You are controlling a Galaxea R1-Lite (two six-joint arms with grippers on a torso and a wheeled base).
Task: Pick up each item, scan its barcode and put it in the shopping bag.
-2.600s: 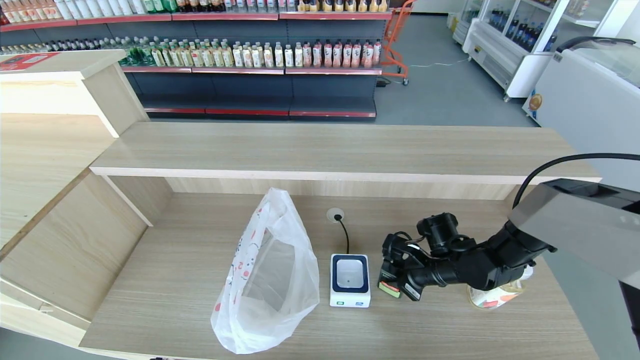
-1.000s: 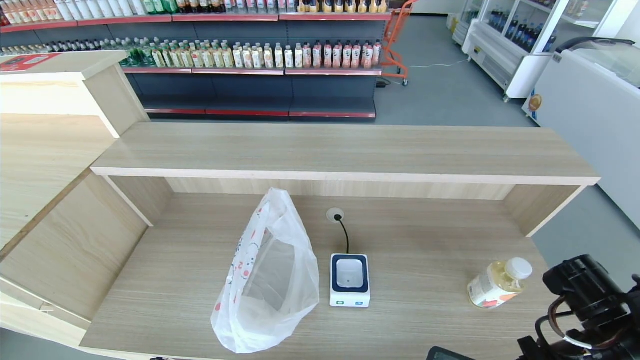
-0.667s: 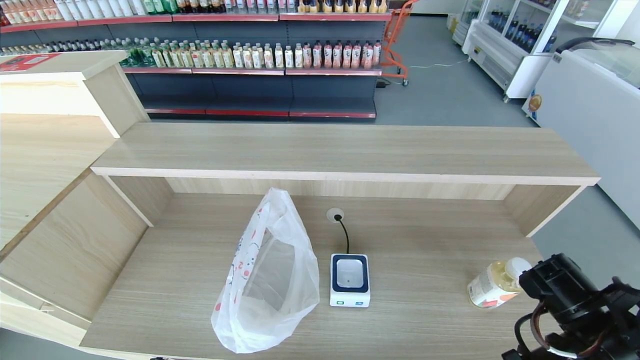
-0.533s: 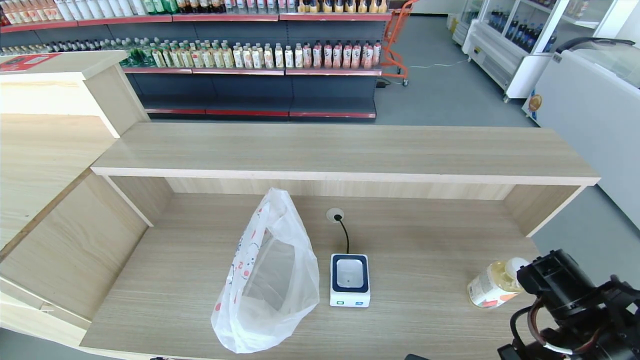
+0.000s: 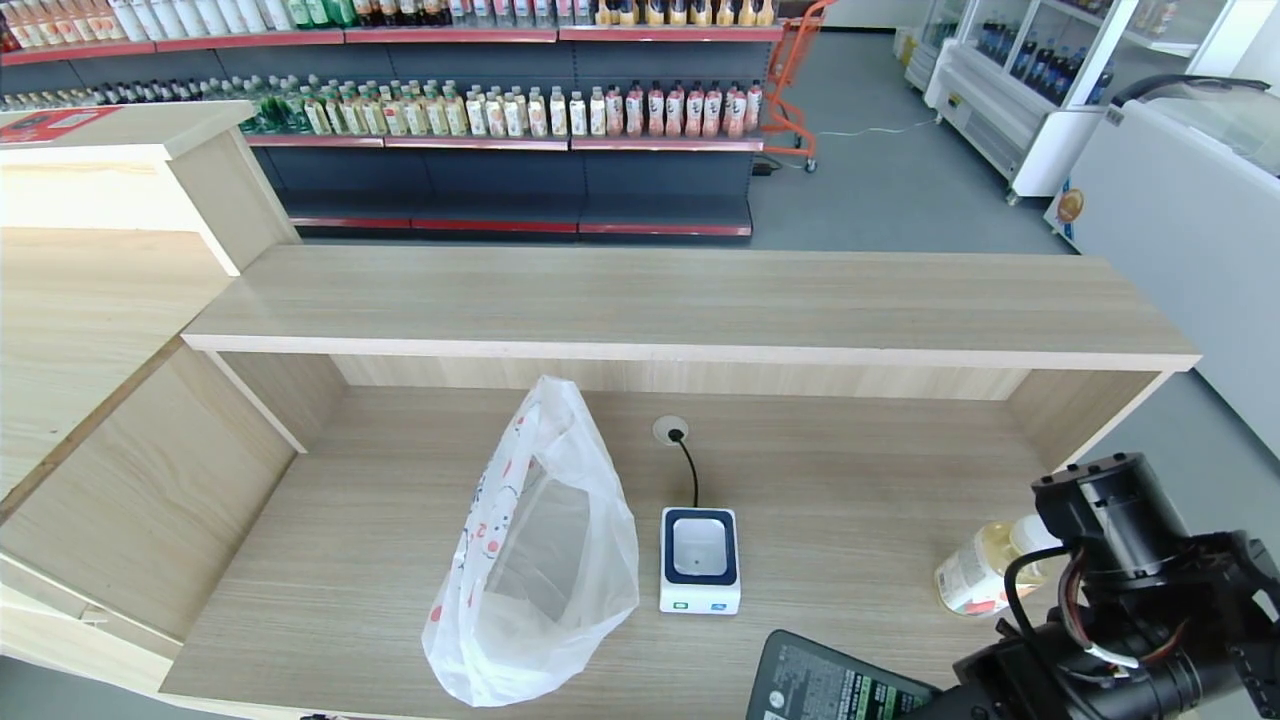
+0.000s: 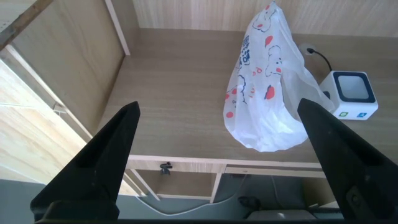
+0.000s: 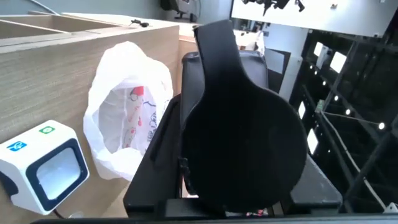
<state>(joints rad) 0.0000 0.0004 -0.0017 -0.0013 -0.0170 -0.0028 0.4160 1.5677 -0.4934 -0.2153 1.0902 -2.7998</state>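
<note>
Left wrist view shows the left gripper [image 6: 217,109] hanging off the front left corner of the surface [image 5: 850,480], its fingers [image 6: 106,168] spread wide with nothing between them. Next along, the shopping bag [image 5: 535,560] stands near the middle of the front edge, its mouth slack. The scanner [image 5: 700,560] sits just beside it, its cable [image 5: 688,470] running toward the back edge. The bottle [image 5: 975,575], another item to handle, rests near the right edge, not yet picked up. The right arm [image 5: 1140,620] is at the front right corner, close by the bottle and partly covering it; its grip is closed on a dark packet.

The step in hand looks like picking up the dark packet. Next it needs the label turned to the scanner window, then a carry into the bag. The scanner lies in that path, and the bag's limp rim may fold shut. Drink shelves [image 5: 500,110] stand well behind.
</note>
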